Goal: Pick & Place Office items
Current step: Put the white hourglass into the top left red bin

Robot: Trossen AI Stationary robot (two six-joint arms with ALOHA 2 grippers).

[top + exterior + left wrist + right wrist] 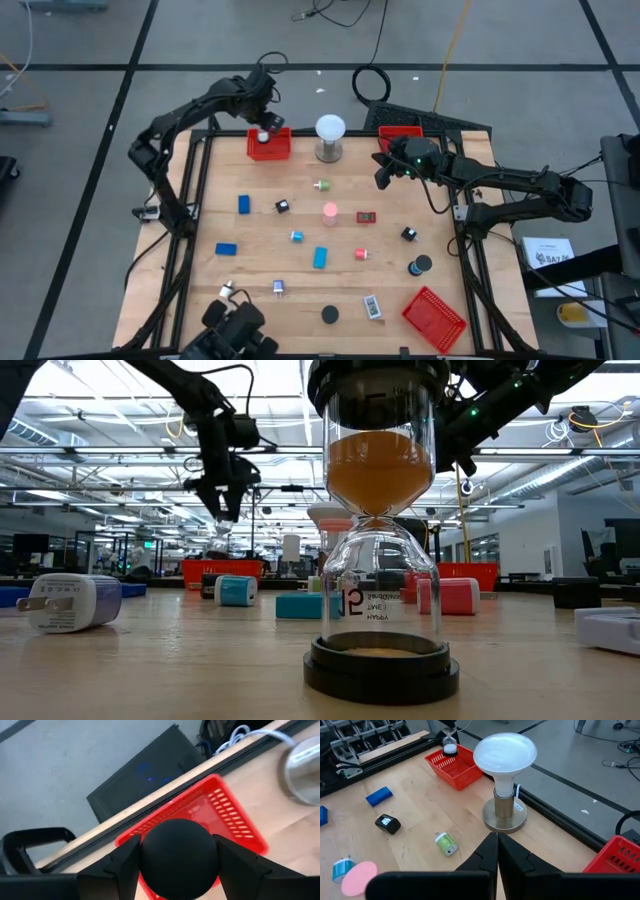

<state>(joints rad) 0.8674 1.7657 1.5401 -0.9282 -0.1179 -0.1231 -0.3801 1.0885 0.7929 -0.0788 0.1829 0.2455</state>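
Two arms: the left one is working over the far-left tray; the right one is waiting near the lamp.
Left gripper (263, 128): its fingers are standing fairly wide and clamping a black round-topped item (178, 857) between them.
Item's place: it is hanging over the red tray (280, 152), not yet resting in it.
Right gripper (496, 842): its fingers are pressing together and carrying nothing.
Step, as I judge it: placing the item into the tray.
Doing it well: lowering straight down while keeping the item centred over the mesh floor, spreading the fingers only once it is sitting, then lifting clear without catching the tray wall.
Risk: letting go from this height is likely sending a round piece bouncing or rolling out.
Trays: three showing, the others being one at the far right (400, 130) and one at the near right (433, 318).
Blue blocks: three lying loose on the table (243, 204).
Black round-topped items: two, one near the right side (420, 265) and one at the near middle.
Pink-capped hourglass (330, 211): one.
Lamp (330, 130): one.
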